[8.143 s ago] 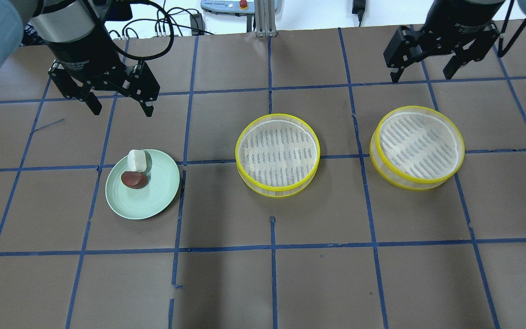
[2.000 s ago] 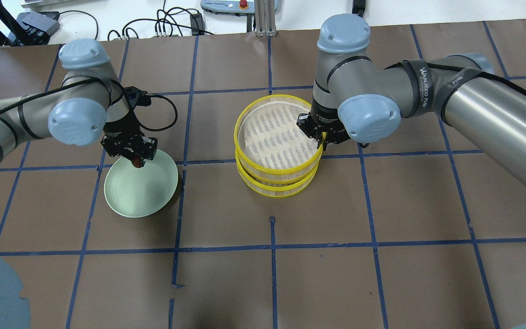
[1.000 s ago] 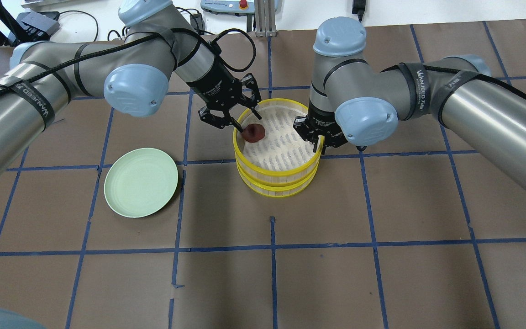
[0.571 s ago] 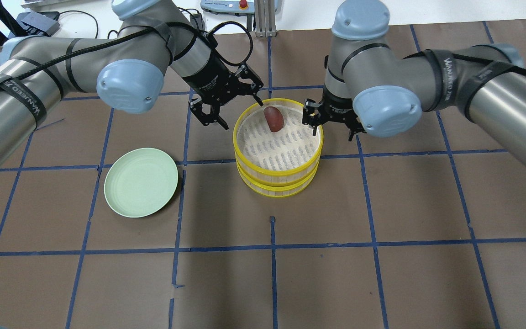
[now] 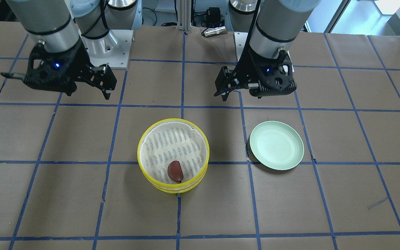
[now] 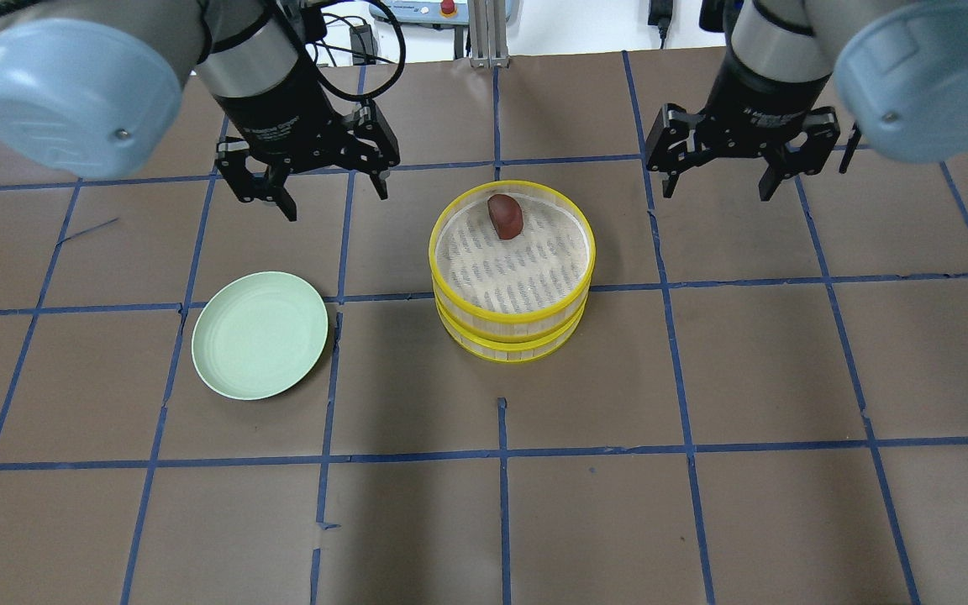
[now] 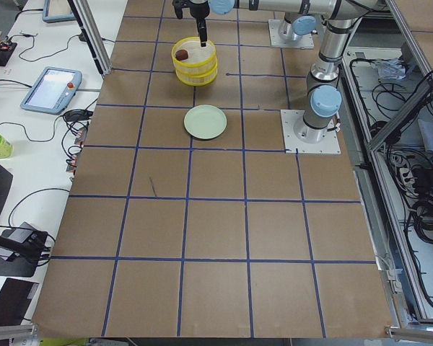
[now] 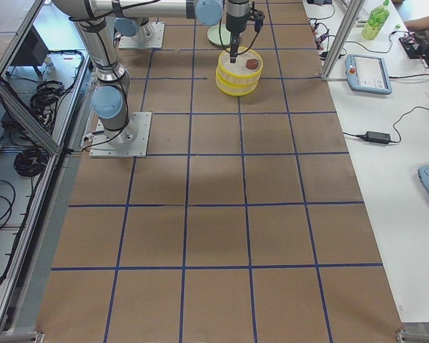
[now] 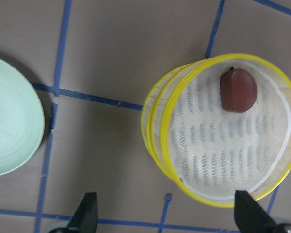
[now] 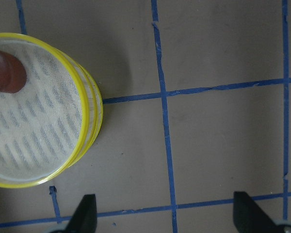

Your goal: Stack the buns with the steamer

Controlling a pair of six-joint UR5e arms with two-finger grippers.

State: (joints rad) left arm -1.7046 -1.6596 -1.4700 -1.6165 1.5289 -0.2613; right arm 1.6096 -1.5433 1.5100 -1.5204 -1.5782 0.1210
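Two yellow-rimmed steamers (image 6: 511, 329) stand stacked at the table's middle. The reddish-brown bun (image 6: 505, 216) lies on the top steamer's mesh near its far rim; it also shows in the front view (image 5: 175, 171) and the left wrist view (image 9: 238, 90). The cream-white bun is hidden from every view. My left gripper (image 6: 334, 200) is open and empty, raised to the left of the stack. My right gripper (image 6: 716, 193) is open and empty, raised to the right of the stack.
The pale green plate (image 6: 259, 334) lies bare to the left of the stack, apart from it. Blue tape lines grid the brown table. Cables and a pendant lie past the far edge.
The right steamer now sits on the middle one. The brown bun went from the plate into the top steamer. Since 0.6 s ago both open grippers have drawn away from the stack.
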